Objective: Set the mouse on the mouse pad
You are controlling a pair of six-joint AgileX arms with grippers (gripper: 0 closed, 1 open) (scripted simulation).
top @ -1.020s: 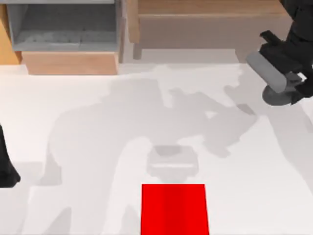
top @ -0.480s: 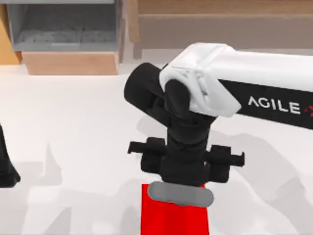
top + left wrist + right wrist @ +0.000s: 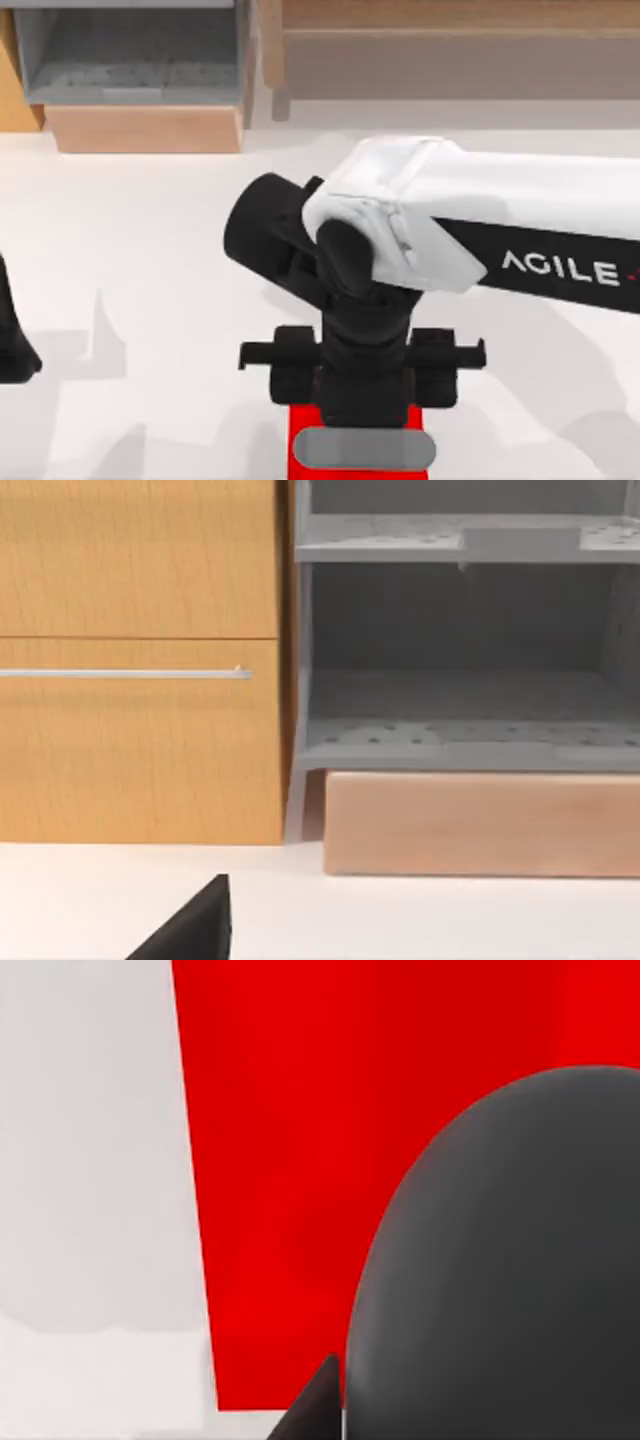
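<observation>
The red mouse pad (image 3: 304,416) lies at the near edge of the table, mostly under my right arm. My right gripper (image 3: 362,395) points straight down over the pad's far end, and a grey rounded part of its wrist overlaps the pad. In the right wrist view a dark grey rounded body, the mouse (image 3: 500,1260), sits against a black fingertip (image 3: 322,1400) with the mouse pad (image 3: 290,1160) right beneath it. The gripper looks shut on the mouse. My left arm (image 3: 12,345) is parked at the table's left edge.
A grey open shelf unit (image 3: 130,60) with a wooden base and a wooden cabinet (image 3: 430,40) stand along the back edge. The left wrist view faces the shelf unit (image 3: 460,680) and a wooden drawer front (image 3: 140,660). White tabletop (image 3: 150,250) spreads left of the right arm.
My right arm swung in from the back right, brought the mouse to the pad, then shifted nearer, over the pad's far end. The left arm stayed still.
</observation>
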